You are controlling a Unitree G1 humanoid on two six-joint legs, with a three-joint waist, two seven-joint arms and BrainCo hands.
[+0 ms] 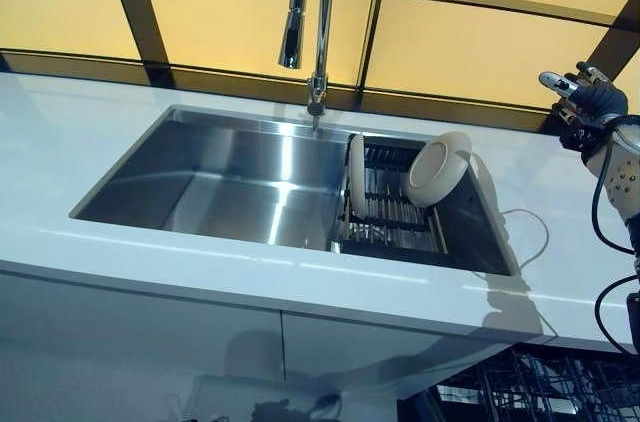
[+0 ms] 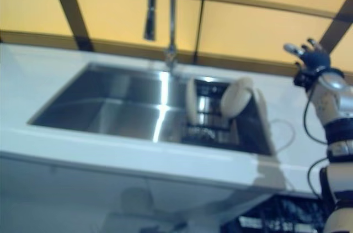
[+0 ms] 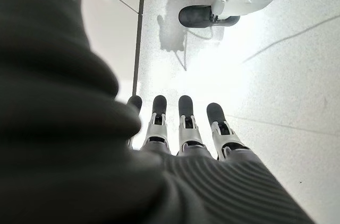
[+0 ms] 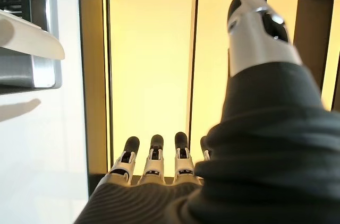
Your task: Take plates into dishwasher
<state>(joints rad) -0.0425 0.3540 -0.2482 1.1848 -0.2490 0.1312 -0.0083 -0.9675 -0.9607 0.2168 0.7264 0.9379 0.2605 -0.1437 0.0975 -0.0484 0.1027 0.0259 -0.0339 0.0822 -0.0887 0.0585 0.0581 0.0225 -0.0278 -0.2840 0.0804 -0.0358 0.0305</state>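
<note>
1. Plates: two stand in the rack (image 1: 395,207) at the right end of the sink (image 1: 220,177). One plate (image 1: 356,175) stands on edge at the rack's left side; a second plate (image 1: 437,169) leans tilted at the rack's far right, its face turned up and toward the robot.
2. Right hand (image 1: 590,97): raised above the counter (image 1: 60,142) at the far right, empty, fingers straight and apart, thumb out. It touches nothing.
3. Left hand (image 3: 183,128): absent from both eye views. Its wrist view shows straight, relaxed fingers hanging over the floor, holding nothing.
4. Governing relation: the tilted plate lies to the left of the right hand and lower, well apart from it. The right hand is plainly the nearer; in my judgement the reach falls to it, leftward and down to the plate's upper rim.
5. Dishwasher (image 1: 530,387): dark wire racks show below the counter at lower right, so the door appears open.
6. View differences: the right wrist view shows only a plate's edge and the sink's corner. Only the left wrist view shows the left hand.
</note>
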